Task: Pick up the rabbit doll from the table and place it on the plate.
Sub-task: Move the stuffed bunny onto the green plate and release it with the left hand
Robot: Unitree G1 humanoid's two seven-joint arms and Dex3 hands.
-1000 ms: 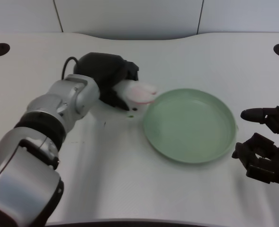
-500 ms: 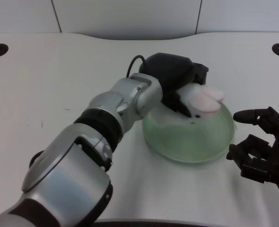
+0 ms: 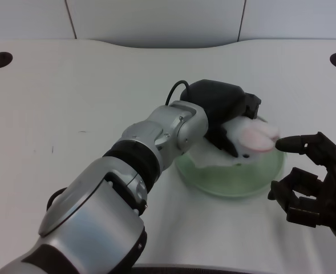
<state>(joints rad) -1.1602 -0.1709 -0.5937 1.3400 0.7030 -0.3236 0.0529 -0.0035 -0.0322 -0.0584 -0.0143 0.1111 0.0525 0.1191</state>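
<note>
The rabbit doll (image 3: 252, 138) is white with pink ears and sits in the grasp of the left hand (image 3: 225, 111), its ears projecting toward the right. It is positioned over the green plate (image 3: 230, 181). Whether its underside touches the plate surface cannot be determined. The left hand's black fingers (image 3: 231, 142) are wrapped around the doll's body, holding it firmly. The silver left forearm (image 3: 162, 134) extends diagonally from the lower left across the plate's left rim. The plate rests on the white table (image 3: 71, 97). The right hand (image 3: 313, 185) lies just beside the plate's right edge, with one fingertip near the doll's ears.
</note>
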